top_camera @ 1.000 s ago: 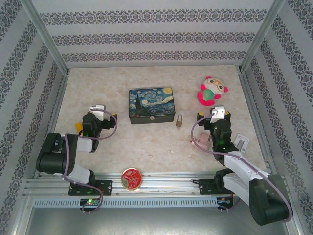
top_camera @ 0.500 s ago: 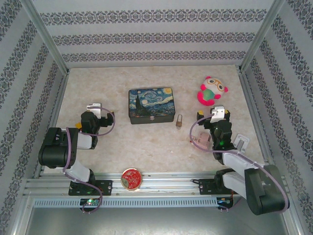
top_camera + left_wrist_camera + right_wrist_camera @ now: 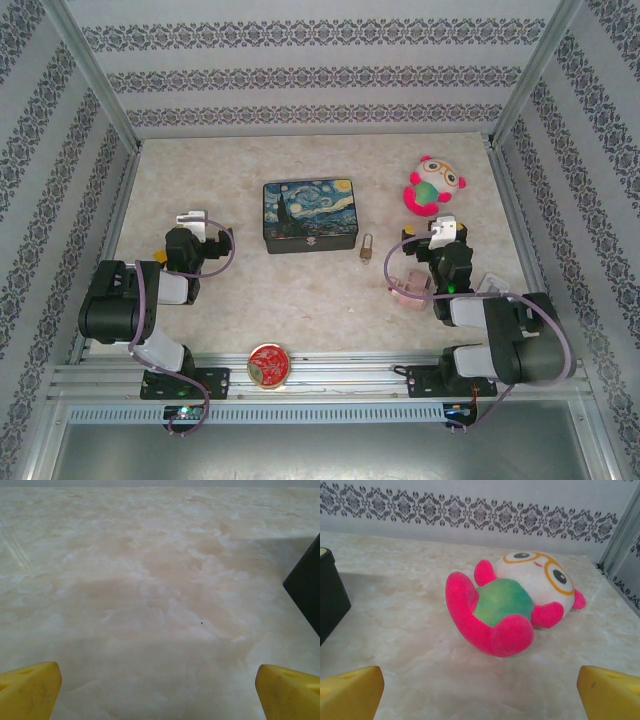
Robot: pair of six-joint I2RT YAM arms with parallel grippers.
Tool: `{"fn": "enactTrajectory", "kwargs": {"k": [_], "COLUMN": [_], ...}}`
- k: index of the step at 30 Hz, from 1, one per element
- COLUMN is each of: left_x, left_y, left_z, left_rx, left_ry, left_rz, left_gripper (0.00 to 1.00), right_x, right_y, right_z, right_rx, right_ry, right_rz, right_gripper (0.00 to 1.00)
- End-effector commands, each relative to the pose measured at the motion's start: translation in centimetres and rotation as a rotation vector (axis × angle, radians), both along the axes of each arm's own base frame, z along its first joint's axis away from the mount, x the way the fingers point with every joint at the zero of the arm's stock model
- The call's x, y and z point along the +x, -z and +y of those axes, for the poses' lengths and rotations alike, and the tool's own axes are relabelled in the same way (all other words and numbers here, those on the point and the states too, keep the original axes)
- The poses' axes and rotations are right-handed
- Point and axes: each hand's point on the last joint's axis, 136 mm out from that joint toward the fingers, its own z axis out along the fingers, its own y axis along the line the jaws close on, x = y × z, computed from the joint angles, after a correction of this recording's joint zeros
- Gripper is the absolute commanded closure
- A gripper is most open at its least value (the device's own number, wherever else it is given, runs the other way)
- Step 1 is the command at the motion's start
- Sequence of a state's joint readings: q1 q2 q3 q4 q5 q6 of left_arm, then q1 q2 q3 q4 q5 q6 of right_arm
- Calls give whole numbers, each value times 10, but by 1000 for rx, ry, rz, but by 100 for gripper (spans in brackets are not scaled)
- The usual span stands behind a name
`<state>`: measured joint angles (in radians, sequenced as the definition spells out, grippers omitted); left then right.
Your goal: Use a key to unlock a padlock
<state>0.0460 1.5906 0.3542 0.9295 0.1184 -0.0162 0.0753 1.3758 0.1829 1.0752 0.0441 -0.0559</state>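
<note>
- Overhead, top camera: padlock (image 3: 368, 247) sits on the pale marbled table (image 3: 300, 300), just off the near right corner of the painted box (image 3: 309, 214), shackle end pointing away from the arm bases. Nothing touches it.
- Same view: left gripper (image 3: 192, 226) is low over the table, left of the box and well apart from the padlock. Right gripper (image 3: 441, 236) is right of the padlock, near it but not in contact. From this height I cannot tell how wide either pair of fingers stands.
- Same view: plush toy (image 3: 432, 186) lies at the far right, beyond the right gripper. A pinkish blocky object (image 3: 408, 291) sits beside the right arm. A red round disc (image 3: 268, 364) lies at the near edge.
- Left wrist camera: left gripper (image 3: 160, 692) spread wide, yellow fingertips (image 3: 30, 690) at the lower corners, bare table between them, nothing held. A dark box corner (image 3: 307, 587) cuts in at the right.
- Right wrist camera: right gripper (image 3: 480, 692) equally wide, holding nothing. Plush toy (image 3: 515, 607) lies on its back ahead; dark box edge (image 3: 330, 597) at left.
</note>
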Motion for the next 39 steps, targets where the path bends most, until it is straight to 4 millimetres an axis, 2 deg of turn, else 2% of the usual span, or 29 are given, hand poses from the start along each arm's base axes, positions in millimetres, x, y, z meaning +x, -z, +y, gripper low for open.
{"fn": "enactTrajectory", "kwargs": {"k": [1,4,8,15,24,30,39], "left_x": [8,8,8,8,8,8,8], "left_y": [-17,-18,-17,-18,-18,-18,-18], "left_z": [5,5,5,5,5,5,4], "left_rx": [-10,-9,-9,-9,-10,-8,-10], "left_ry": [-23,-22,-23,-23,-21,-22,-21], "left_rz": [-71,-72,-71,-73,-74,-72,-73], "left_gripper": [1,1,1,1,1,1,1], "right_x": [4,10,13,25,35,34,33], "right_y": [-7,2,3,8,10,9,9], "right_z": [5,2,-6,-34,-18,8,9], "right_rx": [21,34,67,196,176,159,156], "right_ry": [-36,-29,-2,63,-20,-178,-185], "right_rz": [-61,-59,-43,9,56,69,71], "right_gripper": [2,2,2,2,2,2,2]}}
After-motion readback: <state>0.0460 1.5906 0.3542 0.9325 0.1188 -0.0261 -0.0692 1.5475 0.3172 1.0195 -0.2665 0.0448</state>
